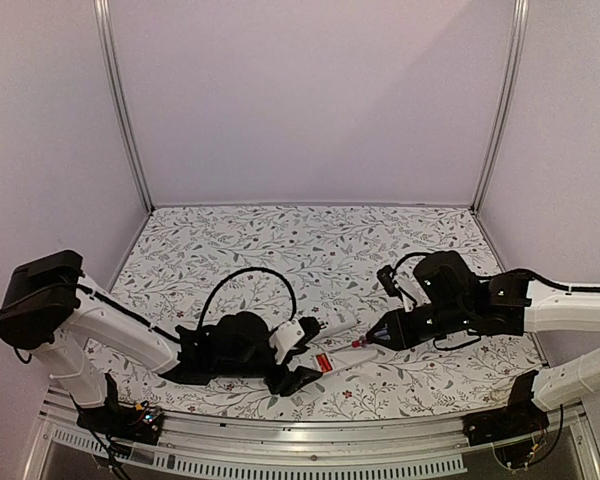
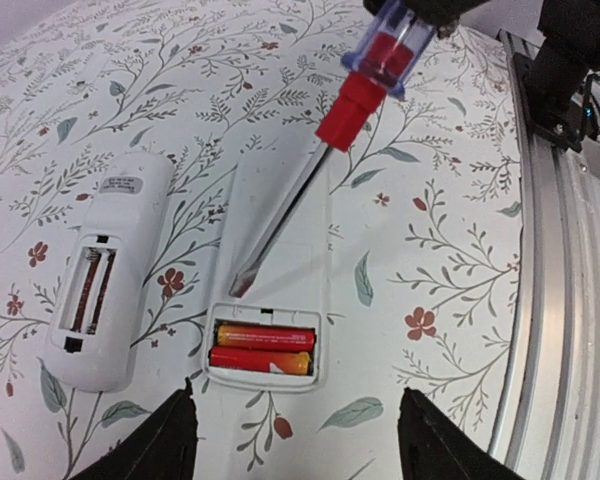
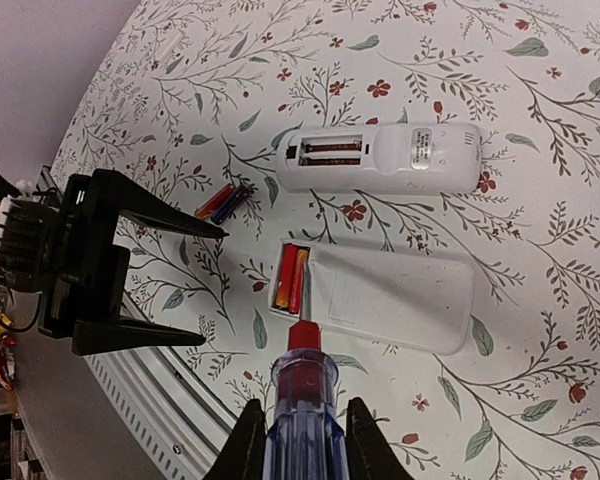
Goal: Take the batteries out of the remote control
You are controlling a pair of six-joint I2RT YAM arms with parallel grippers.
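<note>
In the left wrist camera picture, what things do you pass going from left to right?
Empty white remote → second remote holding the red batteries → metal rail.

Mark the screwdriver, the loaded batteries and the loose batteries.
screwdriver [image 2: 353, 107]: left wrist view, red collar.
loaded batteries [image 2: 265, 338]: left wrist view, upper cell.
loose batteries [image 3: 216, 202]: right wrist view, red cell.

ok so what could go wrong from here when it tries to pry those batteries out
1. The screwdriver has its tip over smooth plastic of the remote control, just short of the batteries. It may skid instead of catching under them.
2. The left jaws stand open on either side of the remote's end and are not gripping it, so a pry could shove or tip it.
3. A freed battery could roll toward the nearby edge rail.
</note>
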